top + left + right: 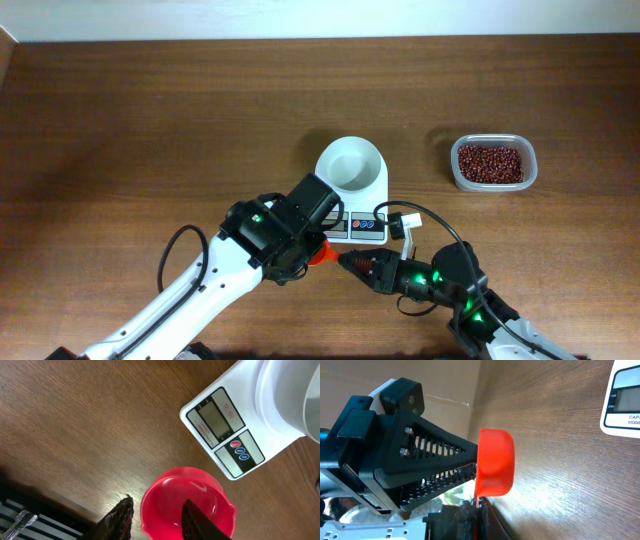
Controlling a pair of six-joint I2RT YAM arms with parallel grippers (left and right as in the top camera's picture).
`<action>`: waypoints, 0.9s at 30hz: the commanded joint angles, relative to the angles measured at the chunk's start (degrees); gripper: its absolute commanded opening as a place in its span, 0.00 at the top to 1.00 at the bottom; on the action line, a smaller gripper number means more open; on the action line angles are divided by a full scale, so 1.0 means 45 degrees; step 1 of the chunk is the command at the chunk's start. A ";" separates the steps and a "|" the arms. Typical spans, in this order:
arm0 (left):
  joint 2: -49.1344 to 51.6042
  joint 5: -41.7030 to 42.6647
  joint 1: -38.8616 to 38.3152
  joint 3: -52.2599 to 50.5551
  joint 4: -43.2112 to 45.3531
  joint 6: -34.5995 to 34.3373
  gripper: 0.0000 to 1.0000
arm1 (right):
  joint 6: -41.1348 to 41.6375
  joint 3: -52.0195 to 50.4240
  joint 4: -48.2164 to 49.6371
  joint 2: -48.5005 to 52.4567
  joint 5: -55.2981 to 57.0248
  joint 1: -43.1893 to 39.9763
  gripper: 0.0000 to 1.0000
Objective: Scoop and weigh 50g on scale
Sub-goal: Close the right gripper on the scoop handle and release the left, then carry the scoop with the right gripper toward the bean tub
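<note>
On your left, the left hand (157,504) has its fingers apart. One finger stands outside the red scoop (200,490) and the other down inside its cup, so the wall sits loosely between them and is not pinched. Just right of it, your right hand (348,260) points in toward the cup with its fingers together. They seem clamped on the scoop's thin handle, though the right wrist view shows only a red edge running down between them. The scale (362,228) lies just beyond both hands, on the side away from you. Its long axis runs away from you, with the display end nearest the hands and the bowl (350,163) at the far end. It is white, with a grey screen on which I cannot read any digits, and one red and two blue buttons beside that. The round white bowl on top looks empty. Farther right, well apart from the scale on the desk (150,120), stands the clear tub of red beans (493,163). Your right arm is plainly the nearer one to the tub, so I judge the reach for beans is its job, going right and away from you.
</note>
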 commanded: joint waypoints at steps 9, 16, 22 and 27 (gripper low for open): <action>0.0087 -0.0345 -0.0049 0.0194 -0.0321 0.0015 0.56 | -0.3381 0.0141 -0.1540 -0.0029 -0.0952 0.0063 0.96; 0.0087 -0.0578 -0.0049 0.0194 -0.0602 0.0015 0.38 | -0.5838 0.0141 -0.2667 -0.0044 -0.2535 -0.2637 0.96; 0.0087 -0.0578 -0.0049 0.0194 -0.0597 0.0010 0.23 | -0.5833 0.0146 -0.2613 -0.0068 -0.5353 -0.5119 0.96; 0.0087 -0.0578 -0.0049 0.0194 -0.0602 0.0015 0.13 | -0.5066 0.0146 -0.2618 -0.1137 -0.5576 -0.5294 0.96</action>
